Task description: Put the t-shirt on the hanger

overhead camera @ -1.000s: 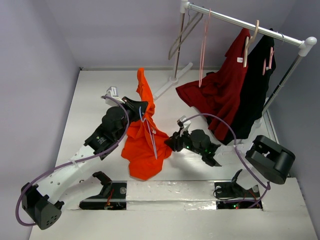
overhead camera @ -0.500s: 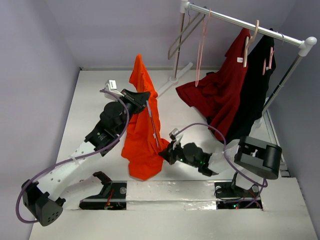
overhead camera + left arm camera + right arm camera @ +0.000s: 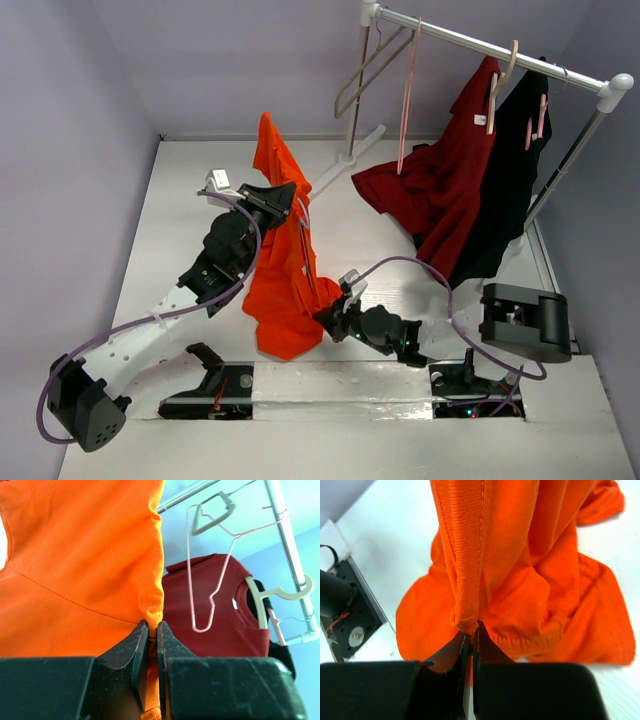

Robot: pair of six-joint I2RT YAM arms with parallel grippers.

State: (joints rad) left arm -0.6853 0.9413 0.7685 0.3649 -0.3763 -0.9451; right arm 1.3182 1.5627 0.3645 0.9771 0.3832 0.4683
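Note:
The orange t-shirt [image 3: 285, 280] hangs in a tall drape from my left gripper [image 3: 290, 200], which is shut on a fold of it [image 3: 151, 622]; its lower part rests bunched on the table. A thin pale lavender wire of the hanger [image 3: 308, 255] runs down the shirt's right side below that gripper. My right gripper [image 3: 325, 318] is low at the shirt's lower right edge, jaws shut, with the tips pinching the end of a ribbed hem [image 3: 465, 622]. The rest of the hanger is hidden by cloth.
A clothes rack [image 3: 480, 45] stands at the back right with a pink hanger [image 3: 408, 100], a beige hanger [image 3: 360, 75], a dark red shirt [image 3: 440, 190] and a black garment [image 3: 510, 180]. Purple walls close the left and back.
My right gripper has swung left and nearer, down to the shirt's lower edge, and shut there. The left arm has lifted the shirt higher and holds its grip.

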